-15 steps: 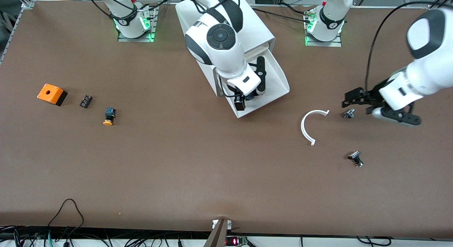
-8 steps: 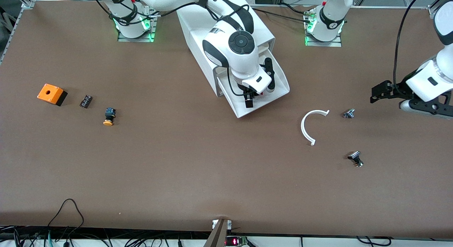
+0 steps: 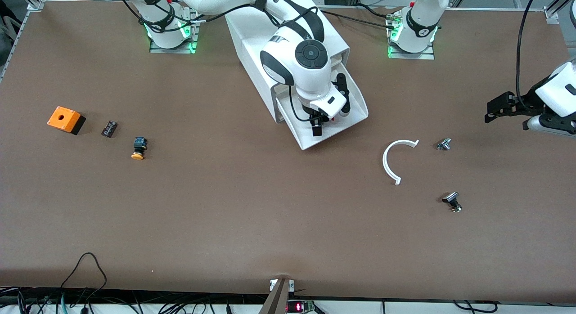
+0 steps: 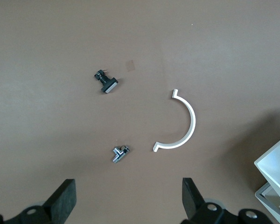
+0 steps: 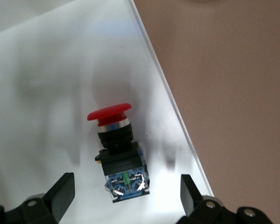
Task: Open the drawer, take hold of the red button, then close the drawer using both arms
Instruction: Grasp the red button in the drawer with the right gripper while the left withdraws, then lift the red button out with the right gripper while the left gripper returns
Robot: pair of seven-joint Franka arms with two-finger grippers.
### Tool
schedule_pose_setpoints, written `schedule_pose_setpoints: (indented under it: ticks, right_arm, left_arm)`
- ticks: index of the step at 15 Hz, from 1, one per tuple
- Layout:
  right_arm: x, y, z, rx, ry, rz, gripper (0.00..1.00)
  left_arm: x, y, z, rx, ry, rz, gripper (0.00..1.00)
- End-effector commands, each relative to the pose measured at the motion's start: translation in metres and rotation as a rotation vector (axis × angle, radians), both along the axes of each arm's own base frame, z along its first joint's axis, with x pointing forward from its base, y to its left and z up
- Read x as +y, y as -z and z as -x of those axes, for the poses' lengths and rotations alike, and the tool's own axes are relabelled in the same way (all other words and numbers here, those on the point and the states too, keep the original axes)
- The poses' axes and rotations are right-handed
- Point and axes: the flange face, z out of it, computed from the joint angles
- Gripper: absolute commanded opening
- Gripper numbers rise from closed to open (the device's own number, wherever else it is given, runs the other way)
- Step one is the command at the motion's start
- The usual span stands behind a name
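Two grippers spread: right gripper [image 3: 325, 121] at upper centre over red-capped button [image 5: 117, 151] in open white drawer [image 3: 355, 108], needing descent; left gripper [image 3: 508, 109] waits.

Evenly and brightly lit from overhead, with only short, soft shadows under the small parts on the matte brown table [image 3: 252, 206]. Green glow at both arm bases at the table's top edge. Mild glare on the glossy white plastic drawer tray [image 5: 46, 84], with faint grey shadows lying around the red-capped push button on its dark blue-black body [image 5: 116, 149]. Sharp on that button; soft and out of focus on the black fingertips [image 5: 60, 191] at the frame edge. Darker shading on the table beside the drawer corner in the left wrist view.
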Motion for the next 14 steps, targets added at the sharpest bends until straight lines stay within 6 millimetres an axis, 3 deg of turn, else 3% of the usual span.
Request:
schedule_pose_setpoints:
  ticks: [1, 4, 8, 14]
  right_arm:
    - [0.002, 0.008, 0.003, 0.002, -0.025, 0.02, 1.0]
    - [0.004, 0.016, 0.007, 0.008, -0.029, 0.027, 0.98]
    - [0.01, 0.018, 0.013, -0.005, -0.047, 0.028, 0.6]
    - [0.012, 0.009, 0.016, -0.022, -0.048, 0.035, 0.38]
  left_arm:
    - [-0.002, -0.006, 0.006, 0.006, 0.026, -0.027, 1.0]
    - [-0.005, -0.007, 0.006, 0.006, 0.031, -0.027, 1.0]
    - [-0.005, -0.007, 0.007, 0.006, 0.031, -0.027, 1.0]
    - [-0.005, -0.007, 0.007, 0.01, 0.029, -0.027, 1.0]
